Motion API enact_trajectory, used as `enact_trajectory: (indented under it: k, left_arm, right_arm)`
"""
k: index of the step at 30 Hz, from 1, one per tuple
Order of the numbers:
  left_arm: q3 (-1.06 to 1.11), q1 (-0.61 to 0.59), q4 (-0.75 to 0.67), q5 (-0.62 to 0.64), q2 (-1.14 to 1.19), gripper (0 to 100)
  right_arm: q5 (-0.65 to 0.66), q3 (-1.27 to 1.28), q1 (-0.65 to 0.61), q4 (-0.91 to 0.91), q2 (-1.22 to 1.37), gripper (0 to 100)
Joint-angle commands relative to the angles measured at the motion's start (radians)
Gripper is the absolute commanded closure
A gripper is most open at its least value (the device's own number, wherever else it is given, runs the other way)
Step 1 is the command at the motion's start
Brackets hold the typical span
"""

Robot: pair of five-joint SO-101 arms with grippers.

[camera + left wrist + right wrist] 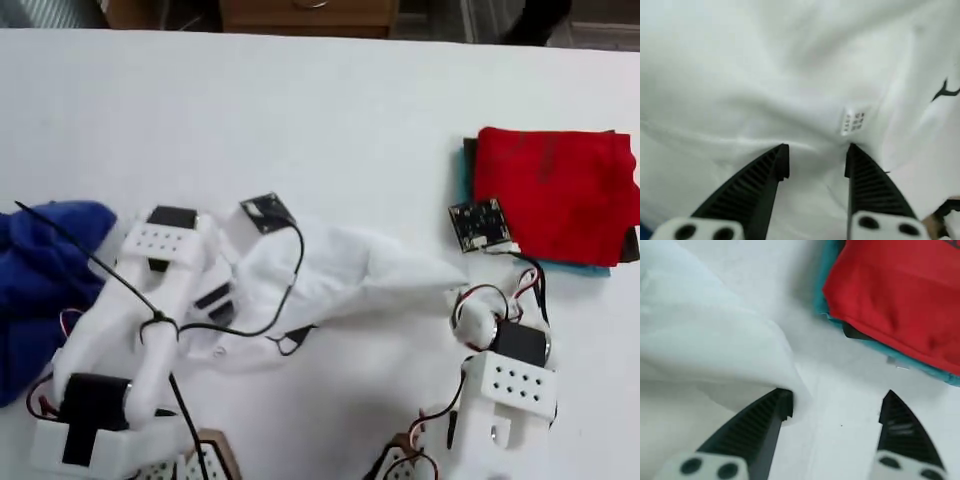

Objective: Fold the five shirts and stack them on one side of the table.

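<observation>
White shirt (340, 275) lay crumpled in the middle of the surface (330, 100), spread from the left arm across toward the right arm, with one pointed corner reaching out to the right. It was the garment in hand. At the right side of the surface sat a stack with the red shirt (560, 190) on top, a teal shirt (470, 165) edging out beneath it and a dark shirt (855, 333) showing between them, so three of the five appeared to be folded and stacked. The blue shirt (40, 280) lay bunched at the left edge, not yet folded.

The left tool (817, 152) was released, its jaws apart and pointed down at the white cloth close to the sewn-in label (852, 122), gripping nothing. The right tool (837, 397) was also released, jaws wide. One finger touched the shirt's right corner, while the other stood over bare surface, just beside the stack.

By my reading, the step was the start of the fourth shirt: getting it flat before any fold. The next move probably called for each tool to close on cloth, the left near the collar and the right on the corner, then draw apart to stretch the shirt smooth. The right tool would need to pinch the white cloth alone and keep off the stack's near edge.
</observation>
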Motion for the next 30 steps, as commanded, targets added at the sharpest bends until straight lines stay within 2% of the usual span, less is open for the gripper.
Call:
enact_trajectory:
  k: [1,6,15,17,19,20,21,28,30]
  left_arm:
    - [-0.012,-0.009,-0.029,-0.049,0.0,79]
    - [-0.004,-0.058,-0.041,-0.104,0.006,79]
    - [-0.015,-0.058,-0.066,-0.104,0.166,79]
    - [-0.03,-0.054,-0.061,-0.104,0.166,85]
    - [-0.058,-0.057,-0.06,-0.097,0.166,98]
    - [-0.07,-0.06,-0.057,-0.095,0.166,98]
    - [-0.087,-0.061,-0.04,-0.095,0.164,96]
    - [-0.285,-0.061,0.164,-0.095,0.164,97]
    - [-0.367,-0.061,0.233,-0.095,0.164,97]
  right_arm:
    - [-0.006,-0.003,0.01,-0.016,-0.025,71.9]
    - [-0.006,-0.003,0.01,-0.016,-0.025,71.9]
    - [-0.006,-0.006,0.007,-0.016,-0.025,71.9]
    - [-0.006,-0.008,0.008,-0.016,-0.025,71.9]
    - [-0.006,-0.008,0.01,-0.016,-0.025,71.9]
    - [-0.006,-0.008,0.01,-0.016,-0.025,71.9]
    - [-0.006,-0.008,0.01,-0.016,-0.025,71.9]
    - [-0.006,-0.002,0.005,-0.07,-0.016,72.1]
    - [-0.006,-0.011,0.001,-0.107,0.001,75.4]
